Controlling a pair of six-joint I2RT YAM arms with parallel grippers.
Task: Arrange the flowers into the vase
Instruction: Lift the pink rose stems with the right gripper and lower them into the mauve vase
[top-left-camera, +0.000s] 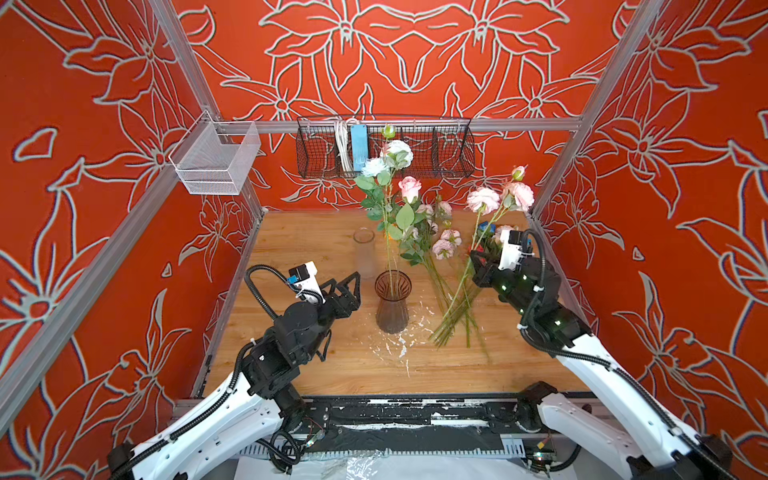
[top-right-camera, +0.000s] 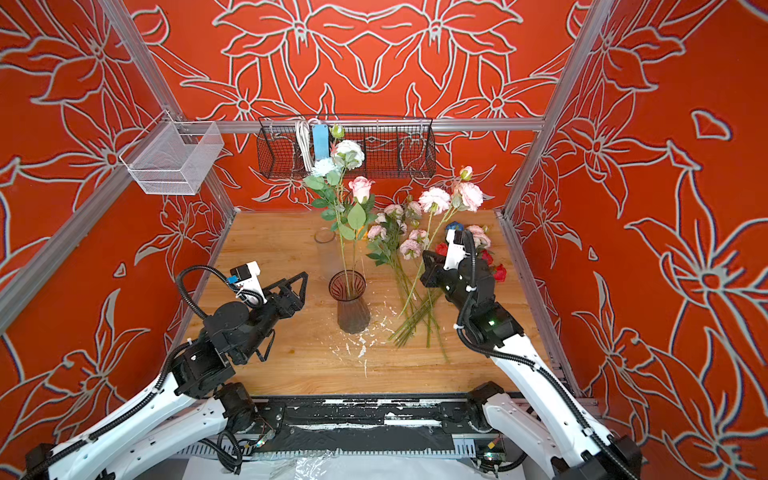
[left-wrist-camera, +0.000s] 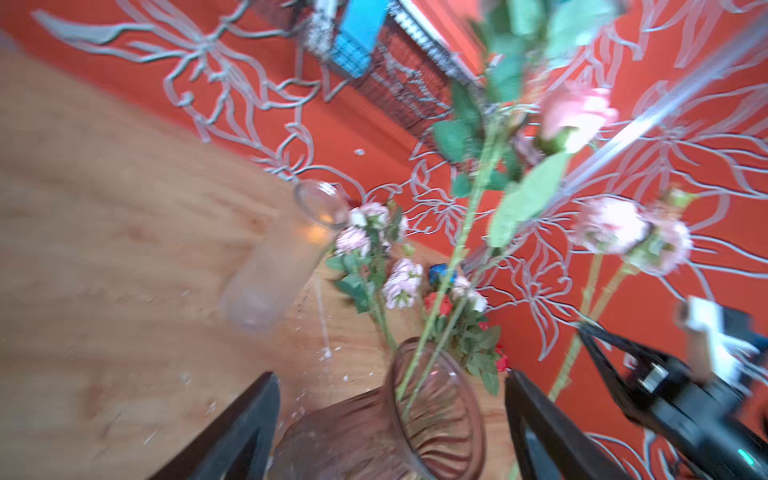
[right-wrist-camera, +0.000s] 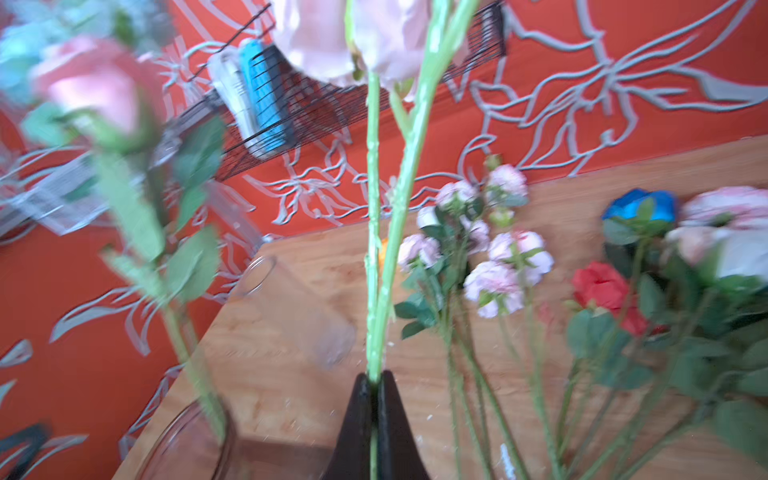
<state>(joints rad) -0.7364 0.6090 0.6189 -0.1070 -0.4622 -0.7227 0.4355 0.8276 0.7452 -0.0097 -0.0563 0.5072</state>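
Red wallpaper (top-left-camera: 415, 62) with grey-outlined flower drawings covers the walls of the booth, and a wooden table (top-left-camera: 316, 365) forms its floor. Two black-and-white arms reach in from the near edge. A black wire basket (top-left-camera: 453, 153) hangs on the back wall, and a white mesh basket (top-left-camera: 216, 162) hangs from the frame on the left.

Most of the flowers (top-left-camera: 442, 245) lie in a loose heap on the right half of the table. Their heads point toward the back wall and their stems fan toward the near edge. They are mostly pale pink, with a deep blue bloom (right-wrist-camera: 640, 205) and a red bloom (right-wrist-camera: 602, 284) among them.

A ribbed, brown-tinted vase (top-left-camera: 392, 307) stands upright near the middle of the table. It holds a few stems, with a white bloom (top-left-camera: 399, 151) and a pink rose (top-left-camera: 410, 188) high above its rim. A clear glass cylinder (top-left-camera: 364, 249) stands behind it.

The right pincer (right-wrist-camera: 376, 386) is clenched on a long green stalk (right-wrist-camera: 373, 232). The stalk's pale pink heads (top-left-camera: 484, 199) rise above the heap, to the right of the vase. The left pincer (top-left-camera: 356, 289) is released, jaws spread wide, just left of the vase's rim and not touching it. White flecks (top-left-camera: 399, 345) dot the table in front of the vase.
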